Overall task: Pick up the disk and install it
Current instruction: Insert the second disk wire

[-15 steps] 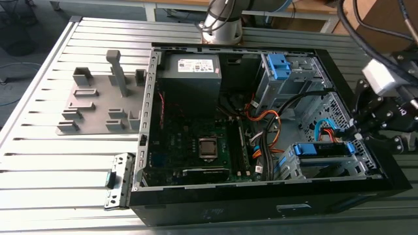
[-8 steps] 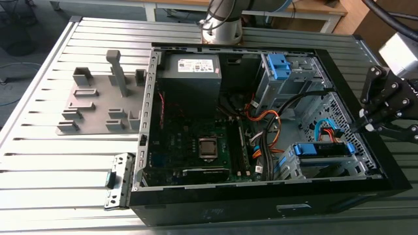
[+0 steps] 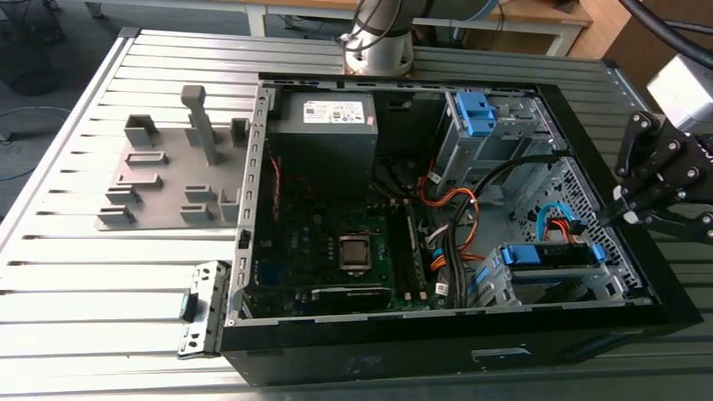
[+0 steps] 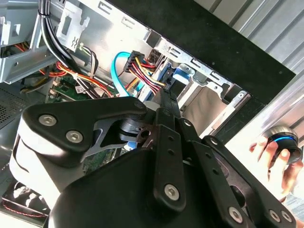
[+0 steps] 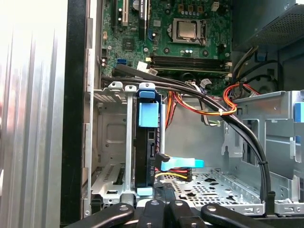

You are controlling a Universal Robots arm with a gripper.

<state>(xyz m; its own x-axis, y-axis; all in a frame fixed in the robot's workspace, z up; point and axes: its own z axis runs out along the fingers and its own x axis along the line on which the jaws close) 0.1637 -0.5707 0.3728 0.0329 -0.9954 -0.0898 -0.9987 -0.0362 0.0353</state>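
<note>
1. step: the disk [image 3: 546, 255] already sits in the lower drive cage [image 3: 507, 288], at the case corner on the exterior view's right. i judge the install is at its tail end, not the pick.
2. gripper [image 3: 626, 215]: fingers together and clamped on nothing i can see. it hangs over the case wall on the exterior view's right, near the cage and apart from the disk.
3. in the first wrist view the disk [image 5: 142, 161] stands edge-on in its slot, with a blue rail [image 5: 147, 114] along its edge. a blue data cable [image 5: 183, 164] and a red/yellow power plug [image 5: 173, 175] stand loose beside it.
4. next move, as a judgement: any further push calls for a straight line into the slot, with the tips clear of those two plugs and of the black cable bundle [image 5: 237, 128] crossing above the cage. i can't tell from here whether the rails are fully latched.
5. containers:
   - the pc case [image 3: 446, 334] lies open. it holds the motherboard [image 3: 334, 217], the grey psu box [image 3: 329, 138] and two drive cages.
   - the lower cage holds the disk.
   - the upper cage [image 3: 502, 134] has a small blue bracket [image 3: 475, 113] in it.
6. outside the case, a person's hand [image 4: 273, 152] rests on a round knob.
</note>
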